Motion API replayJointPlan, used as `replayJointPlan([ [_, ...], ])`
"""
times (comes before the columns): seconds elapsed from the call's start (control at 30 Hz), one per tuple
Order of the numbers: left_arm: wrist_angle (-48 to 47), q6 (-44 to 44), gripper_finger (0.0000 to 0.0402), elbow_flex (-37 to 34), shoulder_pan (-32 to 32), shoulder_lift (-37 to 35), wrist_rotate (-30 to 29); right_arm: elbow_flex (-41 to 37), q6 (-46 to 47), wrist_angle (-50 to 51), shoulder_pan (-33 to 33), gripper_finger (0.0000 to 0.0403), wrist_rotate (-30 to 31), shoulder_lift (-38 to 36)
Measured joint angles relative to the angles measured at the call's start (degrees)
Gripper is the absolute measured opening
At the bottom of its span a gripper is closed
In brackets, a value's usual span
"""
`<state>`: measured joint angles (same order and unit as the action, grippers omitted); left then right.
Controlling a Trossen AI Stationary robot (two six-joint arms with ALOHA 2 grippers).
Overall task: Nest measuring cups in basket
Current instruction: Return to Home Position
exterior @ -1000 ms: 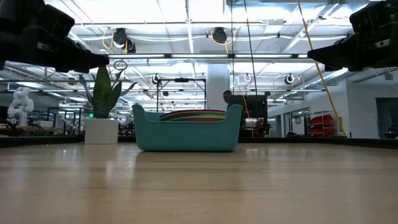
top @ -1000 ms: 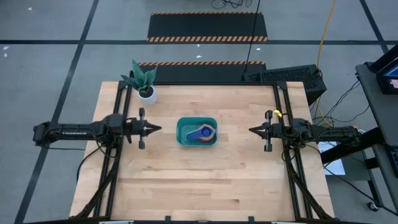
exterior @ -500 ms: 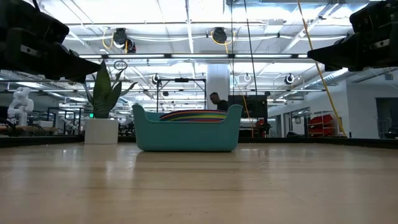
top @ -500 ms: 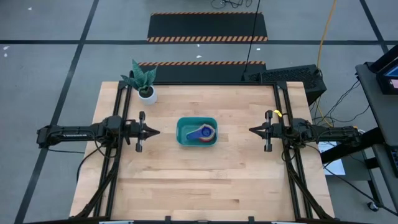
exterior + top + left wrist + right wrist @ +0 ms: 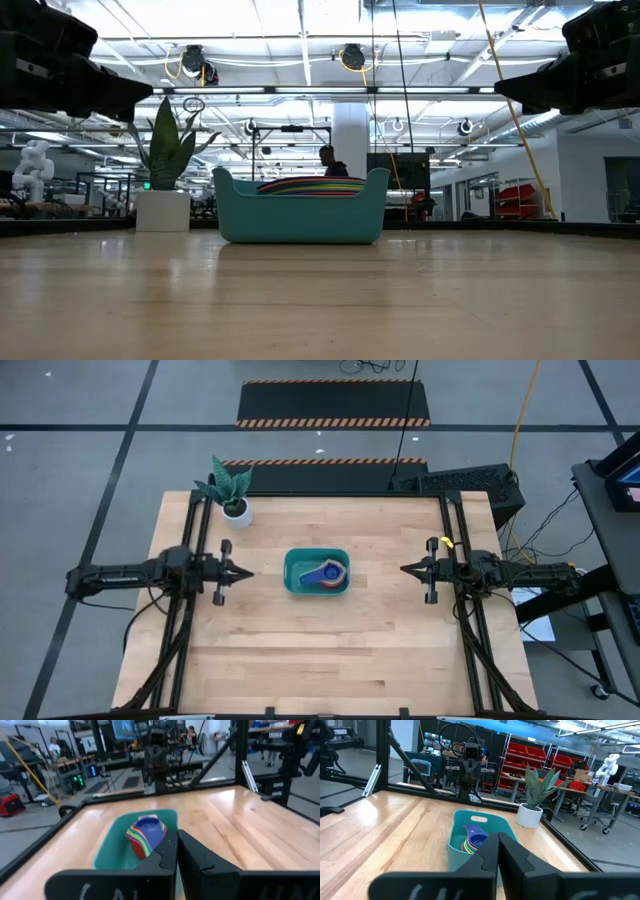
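Observation:
The teal basket (image 5: 316,571) stands on its flat bottom at the table's middle, seen side-on in the low view (image 5: 301,207). The measuring cups (image 5: 326,573) lie nested inside it as one coloured stack, dark blue on top, also visible in the left wrist view (image 5: 145,836) and the right wrist view (image 5: 475,843). My left gripper (image 5: 249,571) hovers shut, left of the basket and above the table. My right gripper (image 5: 404,569) hovers shut, right of the basket. Neither touches anything.
A small white pot with a green plant (image 5: 234,497) stands near the table's far left corner. Black frame rails (image 5: 190,610) run along the left and right sides of the table. Bare wood lies on the near half. A person (image 5: 328,160) shows in the room behind.
My left arm has drawn back a little toward the table's left edge, away from the basket, still shut. The right arm, the basket and the cups have kept still.

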<state>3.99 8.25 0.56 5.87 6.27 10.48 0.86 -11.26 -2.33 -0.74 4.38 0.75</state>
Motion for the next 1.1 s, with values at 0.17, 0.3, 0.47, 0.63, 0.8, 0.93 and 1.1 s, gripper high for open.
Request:
replayJointPlan([
  [0.17,-2.9,-0.8,0.0010,0.4,0.0,-5.0,-1.5,0.0,0.0,0.0,0.0,0.0000,0.0,0.0],
  [0.3,-3.5,-1.7,0.0010,0.6,-0.2,-6.0,-2.0,0.0,0.0,0.0,0.0,0.0000,0.0,0.0],
  [0.47,-3.5,-1.9,0.0010,0.6,-1.8,-6.0,-2.0,0.0,0.0,0.0,0.0,0.0000,0.0,0.0],
  [0.63,-3.5,-2.9,0.0010,0.6,-3.5,-6.0,-2.1,0.0,0.0,0.0,0.0,0.0000,0.0,0.0],
  [0.8,-0.8,-1.3,0.0010,0.1,-6.3,-5.9,-2.0,0.0,0.0,0.0,0.0,0.0000,0.0,0.0],
  [0.93,-0.8,1.2,0.0010,0.1,-8.0,-5.9,-2.1,0.0,0.0,0.0,0.0,0.0000,0.0,0.0],
  [1.1,-0.9,1.1,0.0010,0.1,-8.3,-5.9,-1.8,0.0,0.0,0.0,0.0,0.0000,0.0,0.0],
])
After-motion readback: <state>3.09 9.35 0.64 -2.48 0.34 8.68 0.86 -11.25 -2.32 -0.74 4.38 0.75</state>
